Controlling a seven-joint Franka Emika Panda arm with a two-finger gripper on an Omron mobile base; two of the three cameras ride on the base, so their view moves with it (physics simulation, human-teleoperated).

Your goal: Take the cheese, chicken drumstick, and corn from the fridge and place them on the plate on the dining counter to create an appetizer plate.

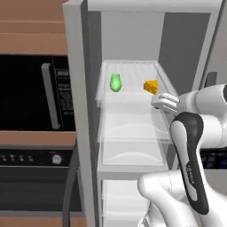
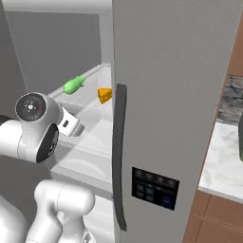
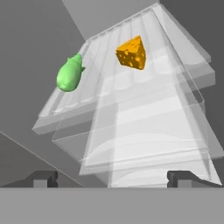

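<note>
Fridge [image 2: 171, 95] door leaves the cheese [image 2: 105, 95] in view

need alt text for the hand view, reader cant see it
Looking into the open fridge, a yellow-orange cheese wedge and a green corn cob sit apart on a clear glass shelf, the corn to the left. The hand is open, its two dark fingertips at the bottom edge, short of both foods.
</note>
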